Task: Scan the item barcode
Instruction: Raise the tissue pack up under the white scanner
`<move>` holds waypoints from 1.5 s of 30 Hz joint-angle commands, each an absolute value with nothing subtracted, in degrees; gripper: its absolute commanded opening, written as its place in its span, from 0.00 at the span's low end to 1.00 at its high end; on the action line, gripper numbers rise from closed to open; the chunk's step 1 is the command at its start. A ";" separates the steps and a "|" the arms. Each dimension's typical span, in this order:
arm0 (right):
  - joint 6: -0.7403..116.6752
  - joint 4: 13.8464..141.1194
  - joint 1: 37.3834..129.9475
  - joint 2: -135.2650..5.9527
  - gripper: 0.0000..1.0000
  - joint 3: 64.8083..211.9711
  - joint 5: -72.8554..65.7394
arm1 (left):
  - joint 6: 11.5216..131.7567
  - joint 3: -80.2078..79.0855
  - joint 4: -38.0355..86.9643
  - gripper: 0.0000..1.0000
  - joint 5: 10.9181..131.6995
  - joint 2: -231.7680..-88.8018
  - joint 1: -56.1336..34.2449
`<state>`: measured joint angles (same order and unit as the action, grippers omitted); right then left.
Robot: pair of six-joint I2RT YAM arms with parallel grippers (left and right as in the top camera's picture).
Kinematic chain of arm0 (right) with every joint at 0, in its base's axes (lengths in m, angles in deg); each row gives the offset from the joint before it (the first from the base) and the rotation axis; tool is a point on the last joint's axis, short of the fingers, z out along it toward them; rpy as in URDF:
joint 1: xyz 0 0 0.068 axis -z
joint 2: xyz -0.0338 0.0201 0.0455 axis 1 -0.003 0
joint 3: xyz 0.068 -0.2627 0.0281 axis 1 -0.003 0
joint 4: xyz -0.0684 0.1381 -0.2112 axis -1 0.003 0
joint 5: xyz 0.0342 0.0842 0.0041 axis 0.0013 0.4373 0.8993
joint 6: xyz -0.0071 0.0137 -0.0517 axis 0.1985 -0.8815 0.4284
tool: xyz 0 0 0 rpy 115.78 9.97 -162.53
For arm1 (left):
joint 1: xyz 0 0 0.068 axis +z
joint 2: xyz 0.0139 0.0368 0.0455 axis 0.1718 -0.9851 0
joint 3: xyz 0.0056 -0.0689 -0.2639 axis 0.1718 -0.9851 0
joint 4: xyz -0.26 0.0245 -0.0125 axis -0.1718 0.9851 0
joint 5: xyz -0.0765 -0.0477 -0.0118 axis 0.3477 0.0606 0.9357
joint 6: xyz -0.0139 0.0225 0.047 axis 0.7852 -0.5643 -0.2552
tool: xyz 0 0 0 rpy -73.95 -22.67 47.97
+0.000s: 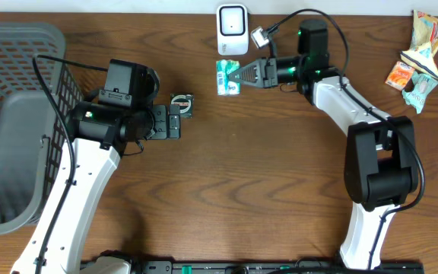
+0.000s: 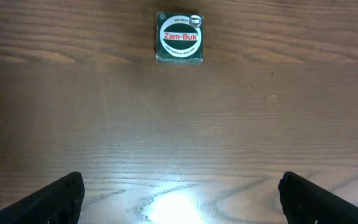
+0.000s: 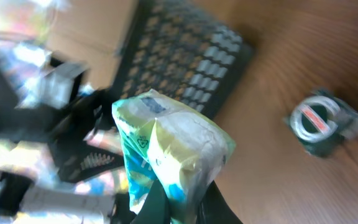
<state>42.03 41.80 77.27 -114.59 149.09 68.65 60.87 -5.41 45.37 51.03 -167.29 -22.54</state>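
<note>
Green and white, the packet [image 1: 223, 78] is pinched at one end by my right gripper [image 1: 236, 75], jaws clamped tight on it. Overhead, it sits just in front of the white scanner [image 1: 233, 29], near it but not touching. The packet is clear of the table. The right wrist view is blurred, though the packet [image 3: 169, 155] fills the middle of the picture above the dark fingers [image 3: 157, 208].

My left gripper [image 1: 175, 120] has its jaws wide apart with nothing between them. In its wrist view the two fingertips [image 2: 61, 196] sit at the bottom corners over bare wood. A small green Zam-Buk tin [image 2: 179, 37] lies on the table ahead of them, apart from both. Overhead, that tin [image 1: 182, 104] is just beside the left gripper and to the left of the packet.

A grey basket [image 1: 21, 46] stands at the far left. A few snack packs [image 1: 417, 65] lie at the top right, well apart from the scanner.
</note>
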 commanded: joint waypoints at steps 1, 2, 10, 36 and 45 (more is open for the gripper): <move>45.64 47.83 73.58 -113.67 0.01 149.20 52.69 | 60.52 -4.78 45.35 0.98 50.70 -166.92 -22.47; 47.39 50.70 72.51 -113.67 0.01 149.22 46.70 | 60.52 -4.78 45.35 0.98 50.70 -166.90 -22.47; 61.75 80.62 69.97 -113.12 0.01 162.18 -0.14 | 60.52 -4.78 45.35 0.98 50.70 -166.90 -22.47; 121.92 35.27 65.38 -130.04 0.01 172.06 -28.62 | 60.52 -4.78 45.33 0.98 50.68 -166.90 -22.47; 122.31 45.84 65.80 -137.19 0.01 187.64 -25.40 | 60.52 -4.78 45.35 0.98 50.70 -166.92 -22.47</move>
<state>121.59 44.60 65.82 -135.35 182.05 -26.50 60.87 -5.41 45.33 51.00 -167.29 -22.54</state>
